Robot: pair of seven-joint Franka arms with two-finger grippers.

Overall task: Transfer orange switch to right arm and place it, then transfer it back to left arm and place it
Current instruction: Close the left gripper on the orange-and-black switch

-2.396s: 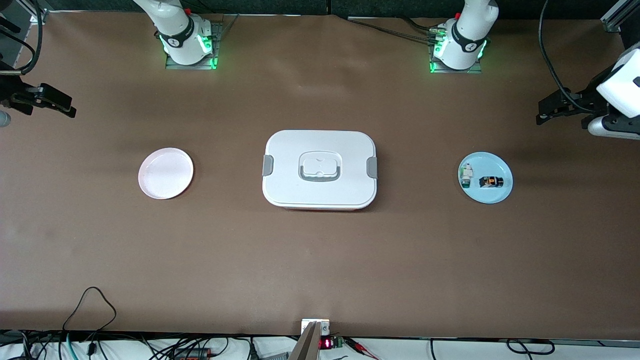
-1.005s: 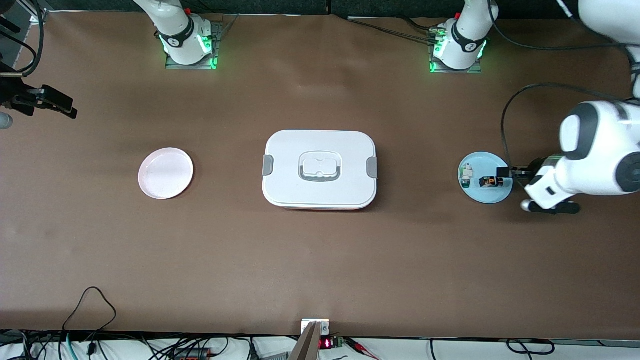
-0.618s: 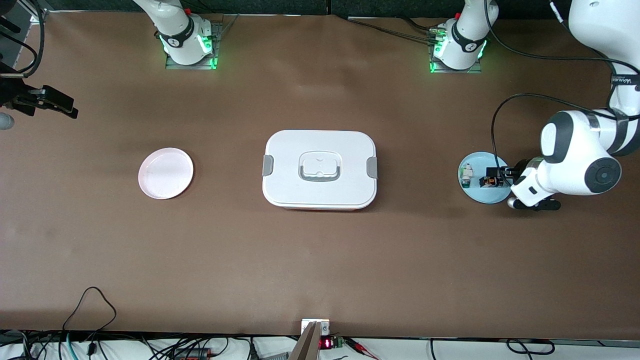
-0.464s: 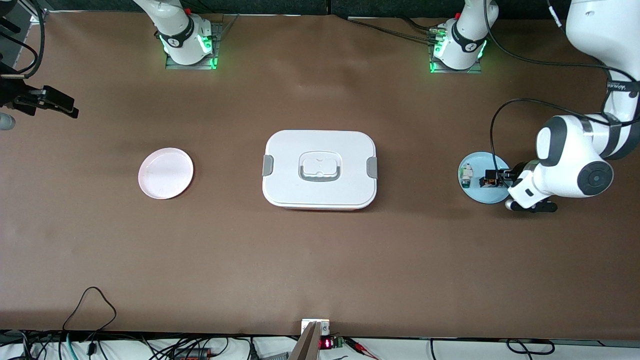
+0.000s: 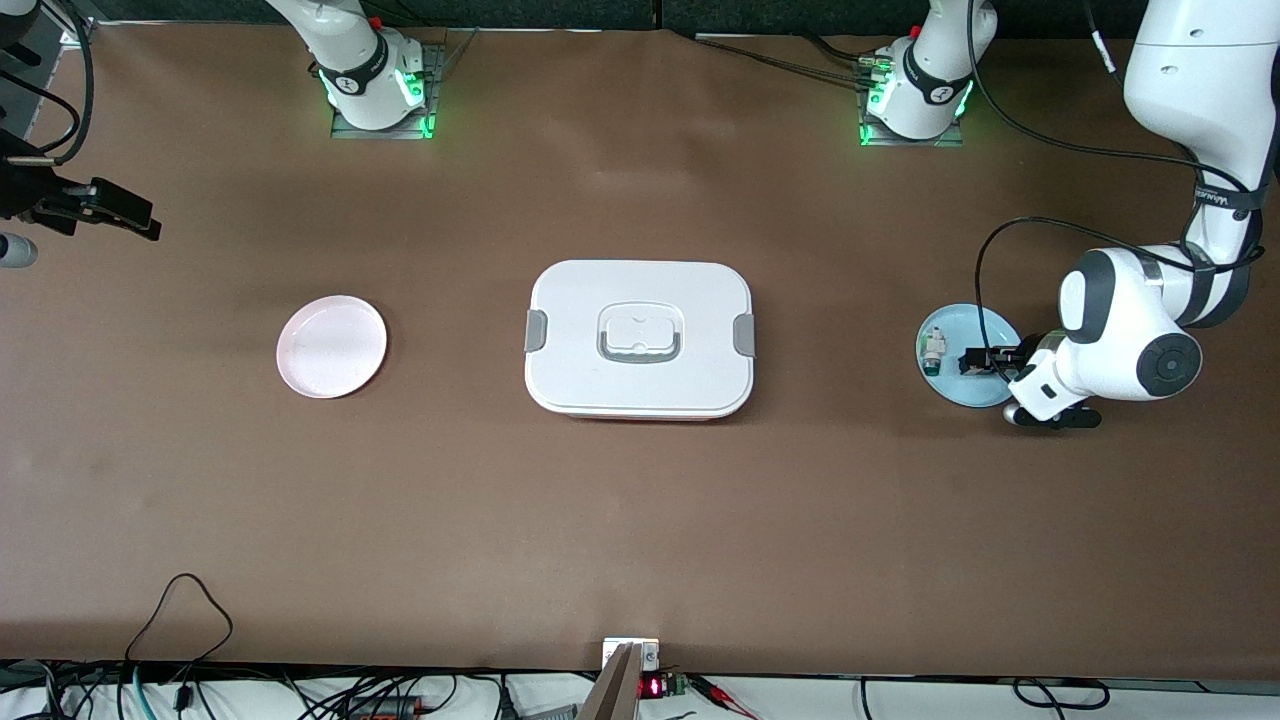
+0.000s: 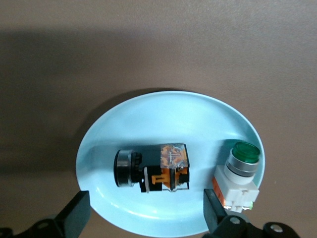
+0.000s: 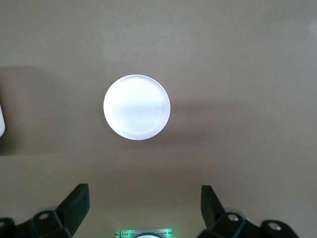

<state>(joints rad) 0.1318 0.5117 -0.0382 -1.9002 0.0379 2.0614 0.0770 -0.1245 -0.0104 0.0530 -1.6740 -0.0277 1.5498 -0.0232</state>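
Since the earlier frame my left gripper (image 5: pixel 990 358) has come in low over the blue plate (image 5: pixel 945 390), jaws wide, one each side of the orange switch (image 6: pixel 153 167). Two switches lie on that plate: orange one, green-and-white one (image 6: pixel 238 174) beside it. One box (image 5: pixel 640 338) mid-table. One pink plate (image 5: pixel 331 346). Right gripper (image 7: pixel 143 206) waits high over it, jaws wide.

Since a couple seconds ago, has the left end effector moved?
Yes. The left end effector came in from the table's edge and is now over the blue plate, open above the orange switch.
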